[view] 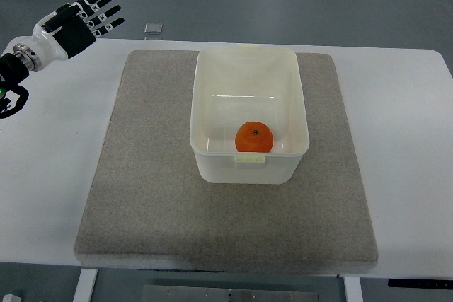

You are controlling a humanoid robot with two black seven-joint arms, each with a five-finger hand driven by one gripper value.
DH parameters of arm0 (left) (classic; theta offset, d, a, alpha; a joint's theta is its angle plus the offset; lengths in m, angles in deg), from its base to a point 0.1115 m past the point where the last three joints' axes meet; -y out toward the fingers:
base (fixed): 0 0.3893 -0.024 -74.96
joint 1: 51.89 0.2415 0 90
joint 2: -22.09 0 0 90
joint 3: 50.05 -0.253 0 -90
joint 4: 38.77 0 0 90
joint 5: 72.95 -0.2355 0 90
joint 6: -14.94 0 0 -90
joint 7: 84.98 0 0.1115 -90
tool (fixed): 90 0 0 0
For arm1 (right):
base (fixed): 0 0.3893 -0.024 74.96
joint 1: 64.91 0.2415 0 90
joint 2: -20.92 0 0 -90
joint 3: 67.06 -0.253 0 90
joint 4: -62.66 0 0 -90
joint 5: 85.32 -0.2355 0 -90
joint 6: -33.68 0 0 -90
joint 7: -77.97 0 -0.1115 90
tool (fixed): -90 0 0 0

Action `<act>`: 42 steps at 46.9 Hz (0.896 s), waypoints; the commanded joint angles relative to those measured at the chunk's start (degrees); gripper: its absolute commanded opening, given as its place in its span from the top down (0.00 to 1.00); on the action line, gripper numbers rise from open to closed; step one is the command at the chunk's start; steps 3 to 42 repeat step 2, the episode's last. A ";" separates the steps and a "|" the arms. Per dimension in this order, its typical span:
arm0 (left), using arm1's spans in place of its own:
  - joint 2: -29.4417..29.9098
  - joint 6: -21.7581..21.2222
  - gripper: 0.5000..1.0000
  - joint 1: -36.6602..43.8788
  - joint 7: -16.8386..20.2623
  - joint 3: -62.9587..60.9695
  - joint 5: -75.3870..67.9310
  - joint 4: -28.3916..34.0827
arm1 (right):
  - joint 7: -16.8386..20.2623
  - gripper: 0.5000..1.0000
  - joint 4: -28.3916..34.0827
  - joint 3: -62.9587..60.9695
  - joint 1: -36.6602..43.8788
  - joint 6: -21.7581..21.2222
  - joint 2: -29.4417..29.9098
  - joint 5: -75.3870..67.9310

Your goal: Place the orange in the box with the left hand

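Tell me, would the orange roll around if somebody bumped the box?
Probably a little. The orange is round and sits loose on the smooth floor of the box, so it would likely roll. The tall walls should keep it in, and the box itself looks wide and unlikely to tip.

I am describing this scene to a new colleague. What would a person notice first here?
First, the orange, bright inside the white box, near its front wall. The box stands on a grey mat that covers most of the white table. At the upper left the left hand hovers empty beyond the mat, its fingers spread.
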 commanded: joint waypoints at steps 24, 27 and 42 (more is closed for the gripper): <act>0.03 0.01 0.01 0.04 0.00 -0.01 0.01 0.00 | -0.08 0.14 0.13 0.03 -0.13 0.01 0.00 0.00; 0.03 0.01 0.01 0.04 0.00 -0.01 0.01 0.00 | -0.08 0.14 0.13 0.03 -0.13 0.01 0.00 0.00; 0.03 0.01 0.01 0.04 0.00 -0.01 0.01 0.00 | -0.08 0.14 0.13 0.03 -0.13 0.01 0.00 0.00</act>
